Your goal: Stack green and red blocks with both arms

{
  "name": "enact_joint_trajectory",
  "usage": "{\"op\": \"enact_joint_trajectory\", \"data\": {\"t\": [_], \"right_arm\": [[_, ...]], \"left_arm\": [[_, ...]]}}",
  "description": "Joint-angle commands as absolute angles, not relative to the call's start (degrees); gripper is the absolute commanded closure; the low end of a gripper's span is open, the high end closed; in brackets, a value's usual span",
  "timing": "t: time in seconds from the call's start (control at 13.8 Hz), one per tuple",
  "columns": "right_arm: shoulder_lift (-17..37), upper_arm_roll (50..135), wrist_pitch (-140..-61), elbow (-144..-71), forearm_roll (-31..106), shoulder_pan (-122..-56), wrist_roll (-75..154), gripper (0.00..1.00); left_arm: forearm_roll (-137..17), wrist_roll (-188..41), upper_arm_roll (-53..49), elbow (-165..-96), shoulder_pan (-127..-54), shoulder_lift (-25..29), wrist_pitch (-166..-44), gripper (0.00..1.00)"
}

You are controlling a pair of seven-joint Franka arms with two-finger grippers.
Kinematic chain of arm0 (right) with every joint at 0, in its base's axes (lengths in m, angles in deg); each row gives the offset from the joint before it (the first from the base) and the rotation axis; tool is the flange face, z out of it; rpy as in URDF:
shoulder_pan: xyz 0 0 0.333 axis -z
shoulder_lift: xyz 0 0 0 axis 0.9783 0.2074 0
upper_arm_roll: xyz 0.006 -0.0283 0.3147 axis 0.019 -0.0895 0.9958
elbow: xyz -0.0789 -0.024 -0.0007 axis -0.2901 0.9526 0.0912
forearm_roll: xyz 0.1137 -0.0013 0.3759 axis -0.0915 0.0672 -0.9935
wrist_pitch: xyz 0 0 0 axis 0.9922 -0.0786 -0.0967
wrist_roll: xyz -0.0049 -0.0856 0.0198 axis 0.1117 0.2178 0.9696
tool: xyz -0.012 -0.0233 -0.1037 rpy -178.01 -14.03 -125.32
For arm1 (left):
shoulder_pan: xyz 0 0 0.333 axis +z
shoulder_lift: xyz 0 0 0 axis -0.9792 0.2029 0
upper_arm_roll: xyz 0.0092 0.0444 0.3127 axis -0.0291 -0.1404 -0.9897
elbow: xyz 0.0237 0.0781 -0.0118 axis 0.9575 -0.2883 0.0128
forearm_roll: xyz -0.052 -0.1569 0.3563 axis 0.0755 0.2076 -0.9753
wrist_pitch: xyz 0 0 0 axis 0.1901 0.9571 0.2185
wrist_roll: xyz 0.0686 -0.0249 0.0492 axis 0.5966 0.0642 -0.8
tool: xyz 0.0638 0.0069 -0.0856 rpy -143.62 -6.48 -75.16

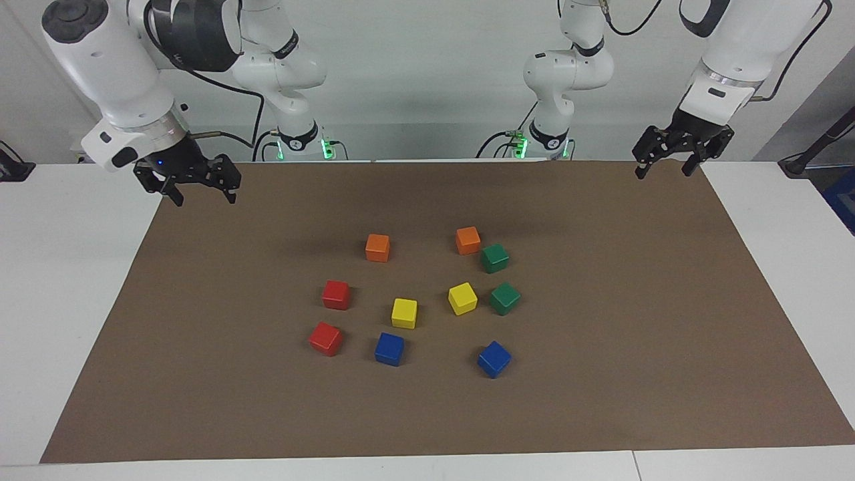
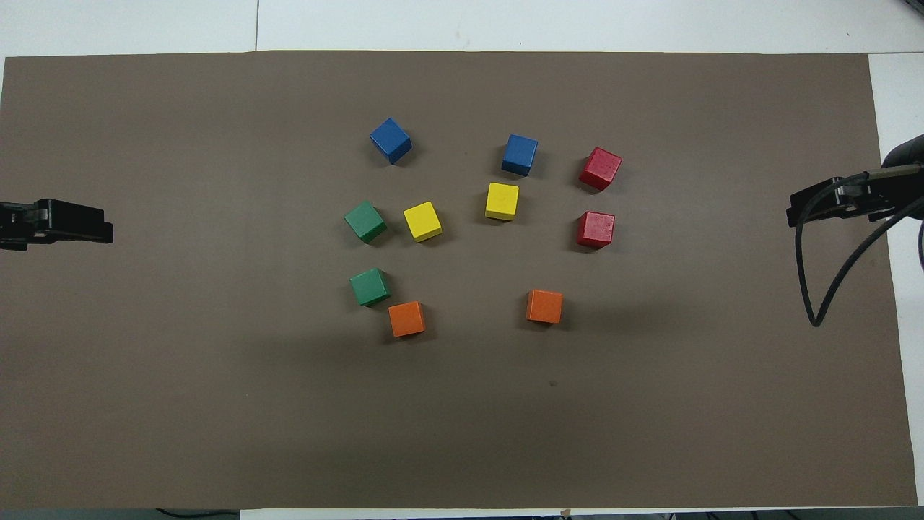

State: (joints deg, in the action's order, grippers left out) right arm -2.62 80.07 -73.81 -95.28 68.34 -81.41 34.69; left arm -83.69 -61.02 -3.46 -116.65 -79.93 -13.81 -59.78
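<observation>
Two green blocks lie toward the left arm's end of the cluster, one [image 1: 495, 258] [image 2: 370, 287] nearer to the robots than the other [image 1: 505, 298] [image 2: 365, 221]. Two red blocks lie toward the right arm's end, one [image 1: 336, 294] [image 2: 595, 230] nearer to the robots than the other [image 1: 326, 339] [image 2: 600, 169]. All four stand apart on the brown mat [image 1: 601, 374]. My left gripper [image 1: 663, 172] [image 2: 58, 224] hangs open and empty over the mat's edge at its own end. My right gripper [image 1: 205, 199] [image 2: 837, 198] hangs open and empty over the mat's edge at its end.
Two orange cubes [image 1: 377, 247] [image 1: 468, 240], two yellow cubes [image 1: 404, 312] [image 1: 462, 298] and two blue cubes [image 1: 389, 349] [image 1: 494, 359] sit among the task blocks; one orange cube is close to the nearer green block. A black cable [image 2: 830, 274] hangs from the right arm. White table [image 1: 67, 267] surrounds the mat.
</observation>
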Motion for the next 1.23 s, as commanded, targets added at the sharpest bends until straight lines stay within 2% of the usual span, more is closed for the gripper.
{"op": "enact_joint_trajectory", "data": {"t": [0.0,0.58,0.87,1.16], "right_arm": [[-3.6,80.6,-74.9,-96.4,67.5,-80.8,33.6,0.00],[-4.2,80.6,-75.0,-96.2,67.2,-80.8,33.4,0.00],[-4.3,80.7,-74.2,-96.3,67.1,-81.0,33.7,0.00],[-4.3,81.4,-74.2,-96.3,67.1,-81.1,33.7,0.00]], "left_arm": [[-84.7,-61.0,-3.0,-117.3,-79.4,-14.6,-60.5,0.00],[-84.7,-61.1,-2.8,-119.6,-80.0,-14.5,-63.6,0.00],[-84.6,-70.7,-2.6,-130.1,-86.7,-13.8,-76.5,0.00],[-84.6,-92.4,-2.8,-131.2,-97.3,-3.6,-87.6,0.00]]}}
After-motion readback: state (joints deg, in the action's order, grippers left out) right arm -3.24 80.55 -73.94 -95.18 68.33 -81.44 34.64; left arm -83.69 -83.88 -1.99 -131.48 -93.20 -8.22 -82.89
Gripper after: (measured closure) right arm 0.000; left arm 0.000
